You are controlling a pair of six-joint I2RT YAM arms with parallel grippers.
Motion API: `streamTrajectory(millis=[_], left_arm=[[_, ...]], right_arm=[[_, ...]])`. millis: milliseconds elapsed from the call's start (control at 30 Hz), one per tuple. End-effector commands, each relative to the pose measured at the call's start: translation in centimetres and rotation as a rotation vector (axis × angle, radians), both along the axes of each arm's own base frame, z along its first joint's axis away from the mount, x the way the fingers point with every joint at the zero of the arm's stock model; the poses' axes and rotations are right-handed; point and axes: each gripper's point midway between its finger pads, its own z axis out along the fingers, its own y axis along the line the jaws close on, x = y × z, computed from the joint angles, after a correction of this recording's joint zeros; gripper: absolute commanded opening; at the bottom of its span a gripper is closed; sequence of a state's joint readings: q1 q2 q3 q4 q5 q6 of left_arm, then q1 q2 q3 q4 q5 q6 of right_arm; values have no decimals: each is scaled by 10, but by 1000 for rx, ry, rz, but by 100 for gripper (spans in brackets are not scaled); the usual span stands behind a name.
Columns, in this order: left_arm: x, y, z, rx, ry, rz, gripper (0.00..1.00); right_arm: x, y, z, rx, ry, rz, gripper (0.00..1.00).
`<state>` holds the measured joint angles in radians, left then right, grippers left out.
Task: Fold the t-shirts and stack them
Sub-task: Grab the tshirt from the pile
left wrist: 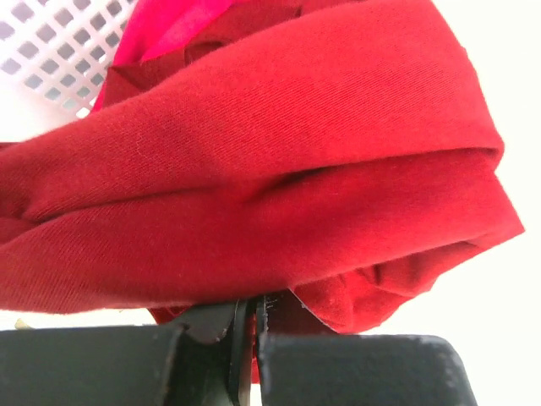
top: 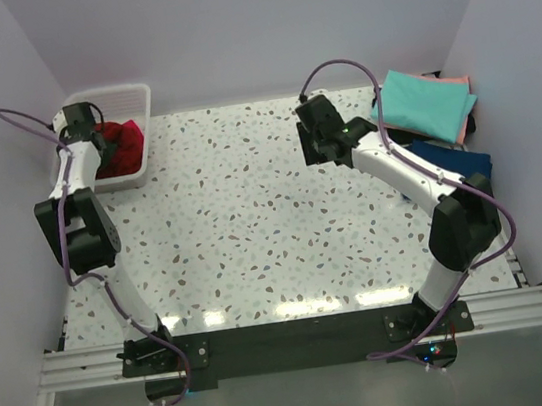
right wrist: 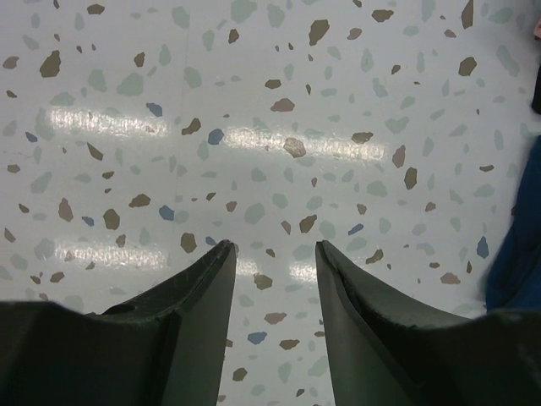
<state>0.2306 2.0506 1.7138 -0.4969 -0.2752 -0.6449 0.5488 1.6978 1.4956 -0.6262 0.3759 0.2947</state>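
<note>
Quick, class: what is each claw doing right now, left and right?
Left claw: closed on the dark red t-shirt.
Right claw: open, holding nothing.

Dark red t-shirt (left wrist: 254, 169), teal shirt (top: 423, 101), salmon shirt (top: 463, 127), seemingly navy shirt (top: 459, 162); white lattice basket (top: 126, 94); brown-and-blue-speckled table (top: 253, 216)
</note>
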Motion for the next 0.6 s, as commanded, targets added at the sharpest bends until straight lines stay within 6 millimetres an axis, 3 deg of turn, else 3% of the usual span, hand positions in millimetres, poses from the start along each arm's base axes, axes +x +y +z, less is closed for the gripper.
streamTrajectory(millis=[0, 100, 167, 367, 567], left_arm=[[14, 5, 62, 15, -140, -5, 0], [14, -6, 101, 2, -220, -51, 0], [13, -17, 138, -2, -307, -102, 0], [15, -74, 271, -89, -630, -341, 0], [-6, -152, 374, -216, -921, -665, 0]], right_arm=[[8, 2, 17, 32, -39, -25, 47], [9, 2, 17, 34, -42, -33, 47], [9, 1, 19, 34, -48, -45, 47], [12, -9, 27, 11, -76, -101, 47], [17, -19, 51, 15, -136, -139, 47]])
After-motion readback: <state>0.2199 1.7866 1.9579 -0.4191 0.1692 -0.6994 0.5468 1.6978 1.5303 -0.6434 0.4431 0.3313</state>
